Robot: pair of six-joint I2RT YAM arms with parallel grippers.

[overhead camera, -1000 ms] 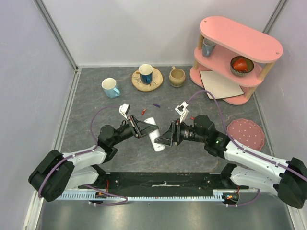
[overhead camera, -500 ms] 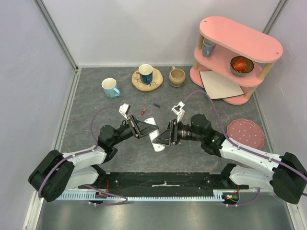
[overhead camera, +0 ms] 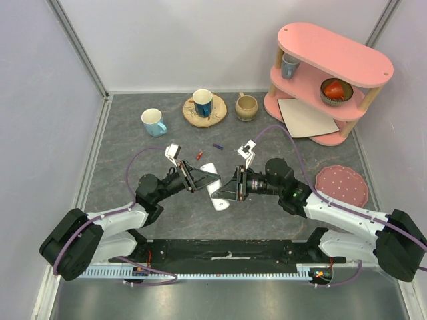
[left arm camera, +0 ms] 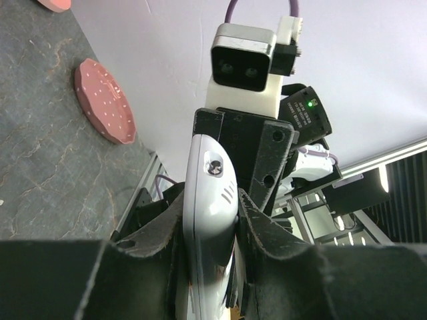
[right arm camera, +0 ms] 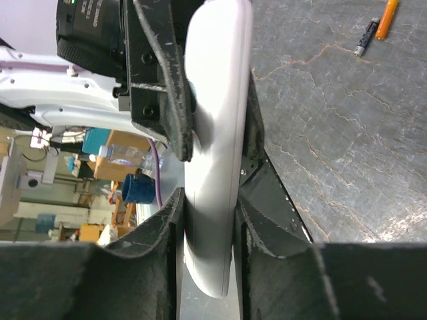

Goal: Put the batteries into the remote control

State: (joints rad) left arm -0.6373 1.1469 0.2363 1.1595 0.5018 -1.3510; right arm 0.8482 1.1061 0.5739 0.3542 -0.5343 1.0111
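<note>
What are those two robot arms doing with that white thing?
They are holding the white remote control between them. The left arm's fingers are clamped on one end, and the right arm's fingers are closed around the other end. The batteries are not in yet: a red battery and a blue-purple battery lie on the table just past the arms.

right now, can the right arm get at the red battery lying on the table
Probably not straight away. The right tool is clamped on the remote control, sharing it with the left tool. The red battery lies uncovered beyond them, so the arm would have to let go first.
</note>
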